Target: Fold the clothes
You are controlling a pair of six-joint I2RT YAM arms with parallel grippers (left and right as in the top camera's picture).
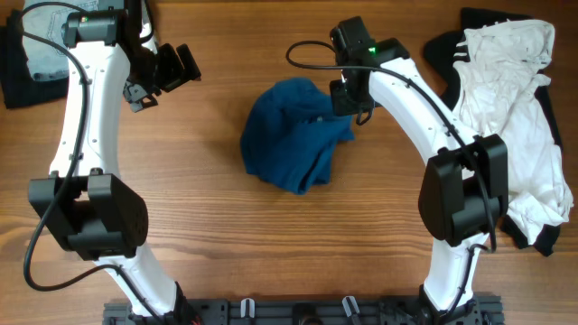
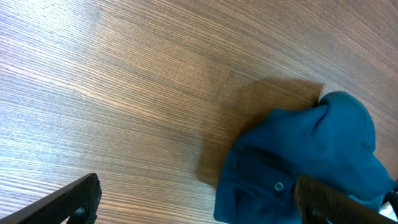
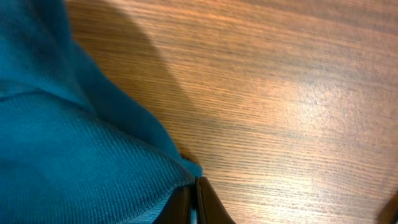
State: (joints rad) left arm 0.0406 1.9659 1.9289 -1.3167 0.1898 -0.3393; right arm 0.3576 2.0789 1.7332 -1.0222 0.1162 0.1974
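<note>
Right gripper (image 1: 349,102) seemingly pinches blue shirt (image 1: 293,135) edge; left gripper (image 1: 174,69) spread, empty.

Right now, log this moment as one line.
crumpled blue knit shirt: bunched mid-table | right gripper: shut on its edge | left gripper: open, empty | white garment pile: unfolded

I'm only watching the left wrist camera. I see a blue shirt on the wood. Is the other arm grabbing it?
Observer: Yes. The right tool is shut on an edge of the blue shirt.
Operator: Are there more clothes to fold?
Observer: A crumpled white garment lies heaped at the right end of the table, with black cloth under it.
Operator: Anything on my side?
Observer: A light garment on black cloth sits in the far left corner, behind your arm.
</note>
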